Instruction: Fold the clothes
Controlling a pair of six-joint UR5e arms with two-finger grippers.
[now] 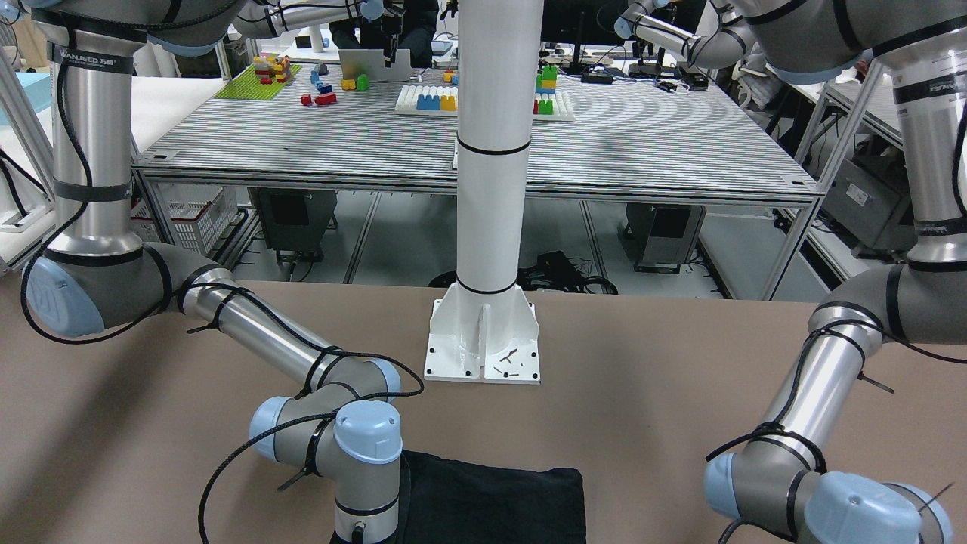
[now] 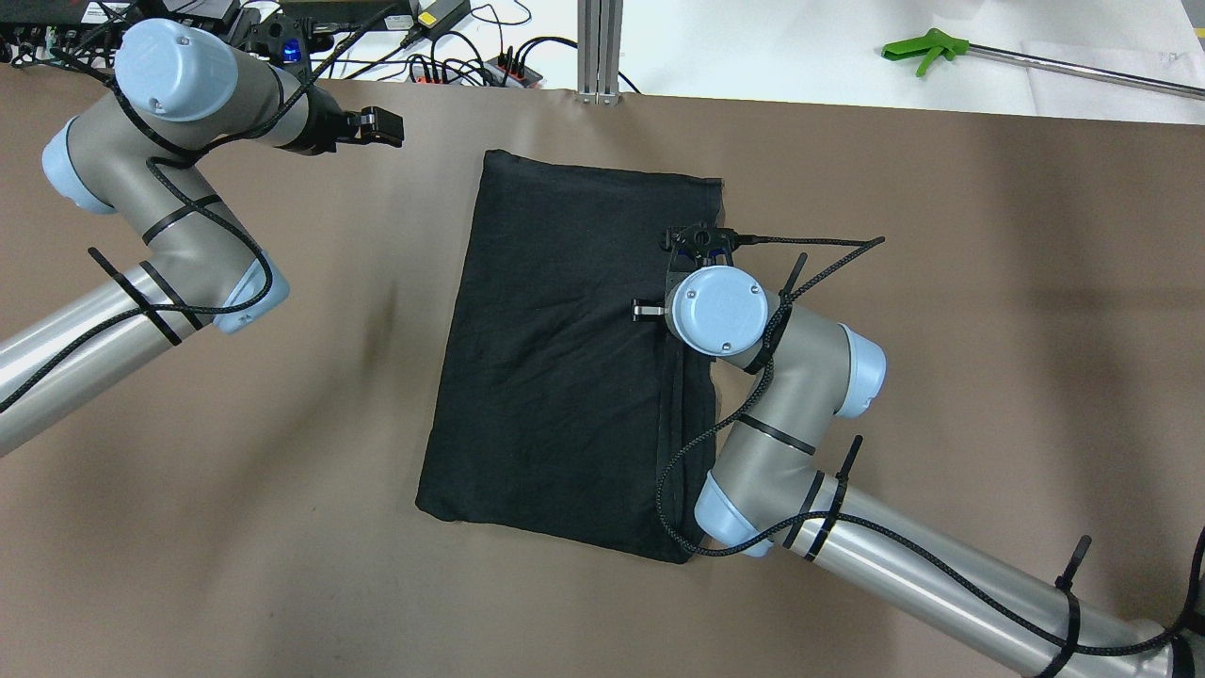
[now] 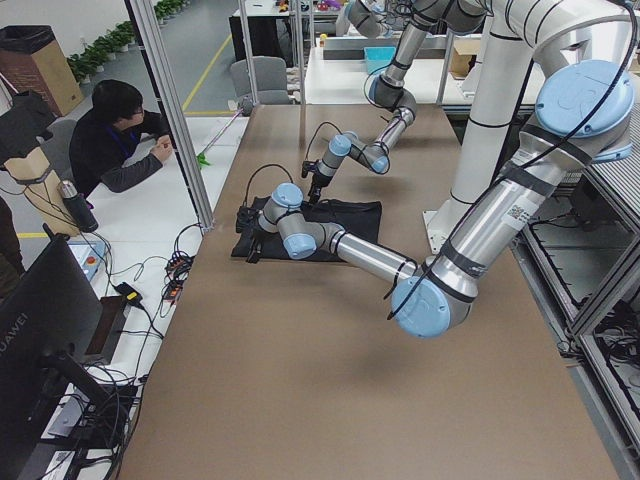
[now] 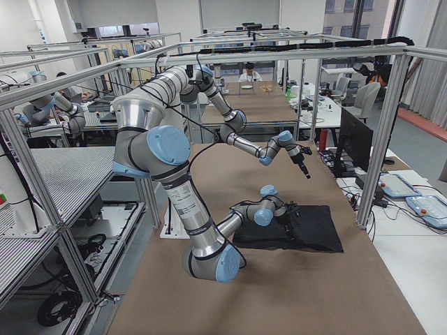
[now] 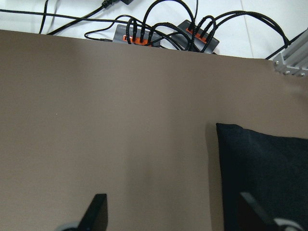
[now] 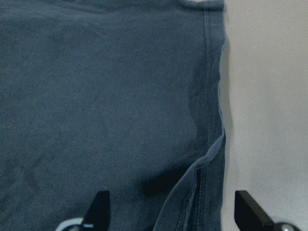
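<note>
You've got the clothes (image 2: 555, 358) lying flat mid-table (image 2: 941, 330), folded to a layered rectangle. In the overhead cam the long side runs away from the robot, slightly skewed.

Right claw (image 6: 175, 214): spread wide, pinching nothing. In its wrist cam both fingertips (image 6: 99, 208) show at the bottom of frame, one over the cloth, the other over bare table. So the gap straddles the garment's hemmed right edge. Btwn them a loose hemmed layer curls up off the layer below. Can't tell if the tips touch fabric or hang just above it. From overhead, the right wrist sits over that same edge, toward the far half of the bundle. The claw itself is mostly hidden under the wrist there.

Left claw (image 5: 175, 214): also spread, empty. It's over bare table, apart from the cloth, near the bundle's far corner on the robot's left. That corner shows at the right of the left wrist cam. Past the table edge you can see power strips (image 5: 166, 36) w/ black cables plugged in.

Also in view: a green-handled grabber tool (image 2: 927, 47) on the white surface beyond the far edge, well apart from the cloth. A person (image 3: 115, 140) sits by that side in the left-side cam.
</note>
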